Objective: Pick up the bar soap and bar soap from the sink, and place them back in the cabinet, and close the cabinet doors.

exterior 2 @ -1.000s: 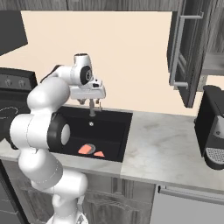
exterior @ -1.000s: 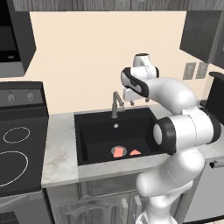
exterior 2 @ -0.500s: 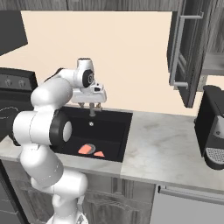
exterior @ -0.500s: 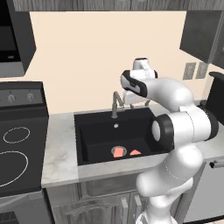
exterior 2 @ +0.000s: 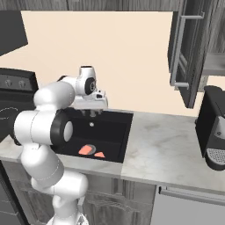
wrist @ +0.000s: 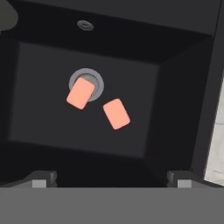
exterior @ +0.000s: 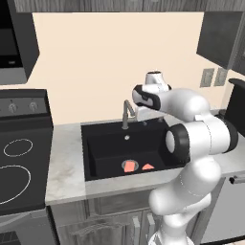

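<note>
The gripper (wrist: 111, 177) hangs high over the sink (wrist: 183, 87), pointing straight down into it, with its 2 fingertips (wrist: 41, 178) spread wide at the lower corners of the hand view and nothing between them. Below it, on the black floor of the basin, lie the 2 soaps: soap 1 (wrist: 80, 93) rests partly over the round silver drain (wrist: 97, 83), and soap 2 (wrist: 116, 113) lies just beside it, off the drain, the two apart and set at different angles. In the left base view the gripper (exterior: 141, 116) sits above the back edge of the sink (exterior: 95, 143), close to the faucet (exterior: 126, 113), with soap 1 (exterior: 129, 165) and soap 2 (exterior: 148, 166) well below it and toward the near wall. In the right base view the gripper (exterior 2: 93, 111) hovers over the same basin, the soaps (exterior 2: 85, 150) low and nearer the camera. Off to the right of the gripper and higher, the cabinet (exterior 2: 215, 63) stands with a door (exterior 2: 184, 52) swung open, its long silver handle (exterior 2: 180, 50) upright. A black coffee machine (exterior 2: 213, 127) stands on the marble counter (exterior 2: 162, 145) beneath it.
</note>
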Tool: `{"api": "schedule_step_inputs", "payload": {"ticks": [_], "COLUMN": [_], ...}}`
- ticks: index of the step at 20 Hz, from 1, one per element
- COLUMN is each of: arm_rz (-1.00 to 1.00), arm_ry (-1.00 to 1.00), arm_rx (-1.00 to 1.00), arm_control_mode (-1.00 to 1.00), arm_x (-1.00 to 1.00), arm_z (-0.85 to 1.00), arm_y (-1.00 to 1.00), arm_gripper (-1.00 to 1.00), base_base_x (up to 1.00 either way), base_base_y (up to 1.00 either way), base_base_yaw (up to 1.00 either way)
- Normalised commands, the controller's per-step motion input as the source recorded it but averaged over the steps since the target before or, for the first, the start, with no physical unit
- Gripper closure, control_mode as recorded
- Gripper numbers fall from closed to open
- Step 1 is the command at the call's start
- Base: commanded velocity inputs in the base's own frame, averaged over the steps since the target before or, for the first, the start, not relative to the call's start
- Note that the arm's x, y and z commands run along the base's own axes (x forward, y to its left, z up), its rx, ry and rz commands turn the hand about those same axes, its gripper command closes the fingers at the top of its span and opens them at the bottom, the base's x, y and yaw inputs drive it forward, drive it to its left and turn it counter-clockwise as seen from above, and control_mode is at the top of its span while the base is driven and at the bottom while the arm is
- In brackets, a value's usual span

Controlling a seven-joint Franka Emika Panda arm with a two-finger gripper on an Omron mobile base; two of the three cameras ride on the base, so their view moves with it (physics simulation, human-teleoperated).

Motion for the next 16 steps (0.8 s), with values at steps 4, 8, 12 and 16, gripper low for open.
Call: {"api": "schedule_step_inputs", "payload": {"ticks": [4, 8, 12, 16], "arm_rz": [0.00, 0.00, 0.01, 0.00], "arm_ry": [0.01, 0.00, 0.00, 0.00], "arm_rx": [0.02, 0.01, 0.01, 0.02], "arm_control_mode": [-1.00, -1.00, -1.00, -1.00], "arm_x": [0.00, 0.00, 0.00, 0.03], "arm_z": [-0.34, -0.30, -0.30, -0.26], "arm_y": [-0.01, 0.00, -0.01, -0.04], "arm_gripper": [-1.00, -1.00, -1.00, -1.00], "base_base_x": [0.00, 0.00, 0.00, 0.00], "base_base_y": [0.00, 0.00, 0.00, 0.00], "base_base_yaw": [0.00, 0.00, 0.00, 0.00]}}
